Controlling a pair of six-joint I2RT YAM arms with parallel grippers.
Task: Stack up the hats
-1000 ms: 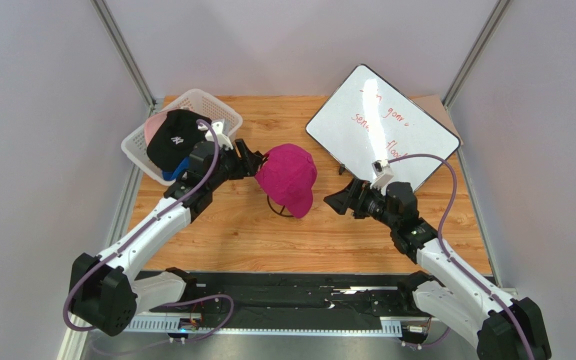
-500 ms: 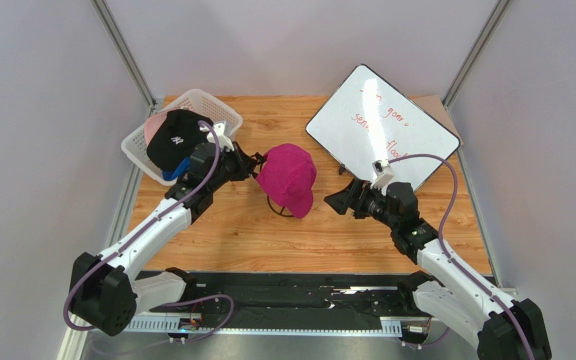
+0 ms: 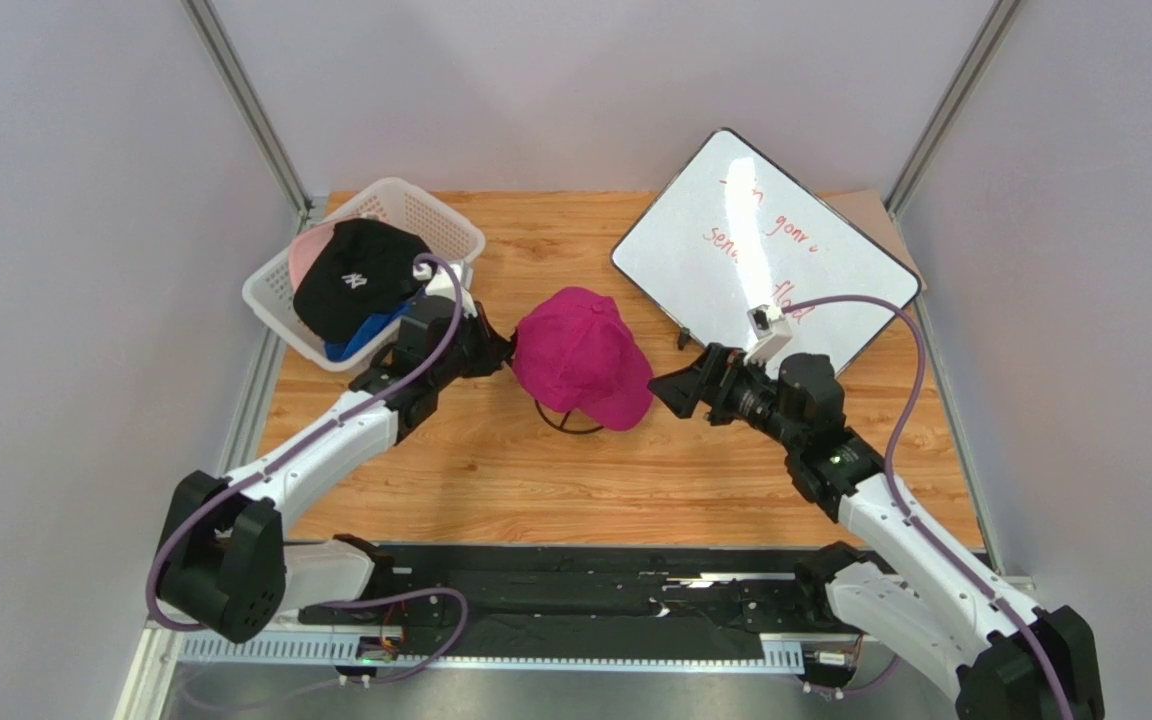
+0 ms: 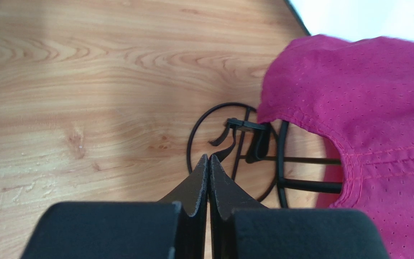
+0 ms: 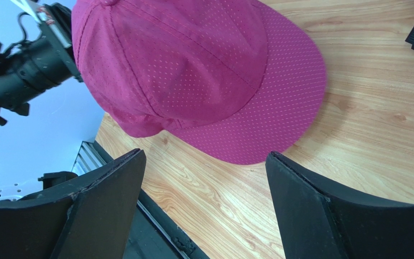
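At centre frame, magenta cap (image 3: 582,353) draped on black wire stand (image 4: 283,156), left gripper (image 4: 208,160) clenched tight beside its rear edge, right gripper (image 5: 205,156) spread wide near its brim, black cap (image 3: 349,278) in white basket (image 3: 414,198) upper left

The left arm (image 3: 319,450) and right arm (image 3: 905,533) have smooth white shells between bulky black joints, the largest black housings sitting nearest the black rail (image 3: 582,596). A purple cable (image 3: 923,375) loops along each arm. Far from the rail, a small white camera block (image 3: 761,318) tops the right wrist. The left gripper (image 4: 208,157) has slim black wedge fingers, and the right gripper (image 5: 205,155) has broad matte ones.
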